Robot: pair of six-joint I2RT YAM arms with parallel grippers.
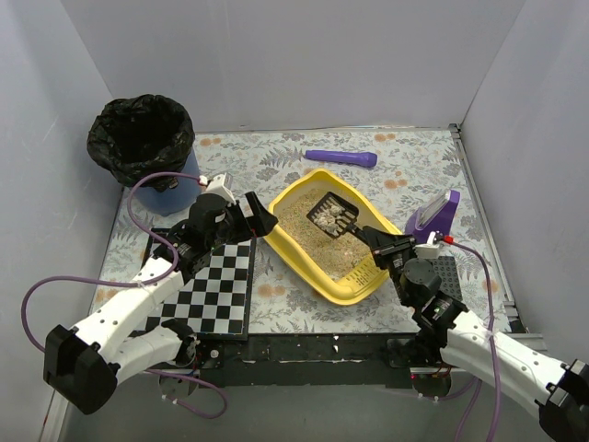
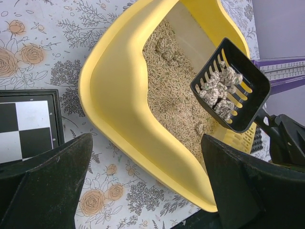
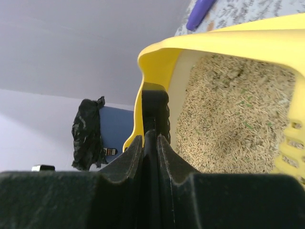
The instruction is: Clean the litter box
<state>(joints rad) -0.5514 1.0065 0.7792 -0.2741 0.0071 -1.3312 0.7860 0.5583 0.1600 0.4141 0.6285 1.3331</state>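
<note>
The yellow litter box [image 1: 304, 253] with beige litter sits mid-table; it also shows in the left wrist view [image 2: 119, 105] and the right wrist view [image 3: 157, 62]. My right gripper [image 1: 385, 247] is shut on the handle of the black slotted scoop [image 1: 333, 215], which holds grey clumps [image 2: 218, 90] above the litter. In the right wrist view the scoop handle [image 3: 155, 112] stands clamped between the fingers. My left gripper [image 1: 265, 221] is open and empty at the box's left rim, with the near rim between its jaws in the left wrist view.
A blue bin with a black bag [image 1: 143, 138] stands at the back left. A purple tube [image 1: 340, 158] lies behind the box. A purple holder [image 1: 434, 216] stands to the right. A checkerboard [image 1: 213, 287] lies at the front left.
</note>
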